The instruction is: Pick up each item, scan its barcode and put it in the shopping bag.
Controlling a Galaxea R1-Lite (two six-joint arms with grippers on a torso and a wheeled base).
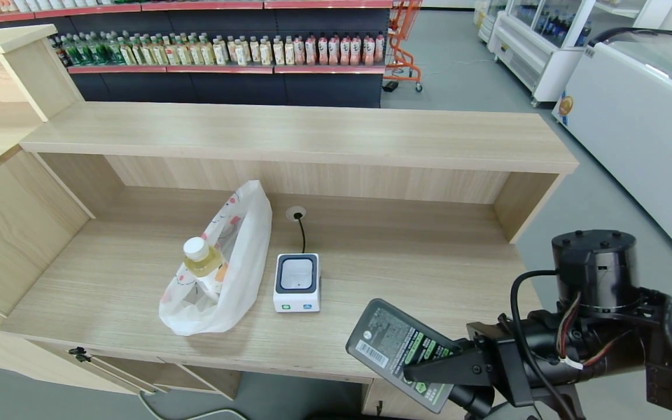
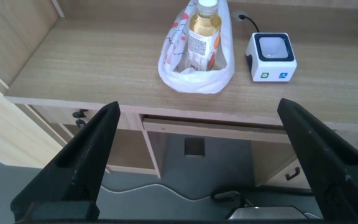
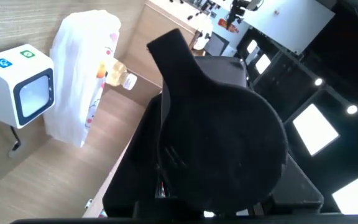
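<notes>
Packet (image 1: 403,350), dark with a white barcode near its lower corner, is held in the right gripper (image 1: 424,373), whose fingers are clenched on its edge. It hangs off the counter's front edge, nearer the robot than the scanner (image 1: 296,282) and to the scanner's right, printed face turned upward. The scanner, a white box with a dark-framed window on top, stands on the counter (image 1: 417,256) a little back from that front edge. Its black cable (image 1: 302,233) runs from it to a round grommet near the back wall. The shopping bag (image 1: 245,251) lies just beside the scanner on its left, mouth open, with a capped bottle (image 1: 202,263) of yellowish drink upright inside. From the scanner's right a broad stretch of wood runs to the counter's side panel. Behind the scanner an upper ledge (image 1: 289,131) caps the back wall. The left gripper (image 2: 199,109) sits above and in front of the counter's front edge, left of the scanner, its fingers (image 2: 86,158) spread wide and released
</notes>
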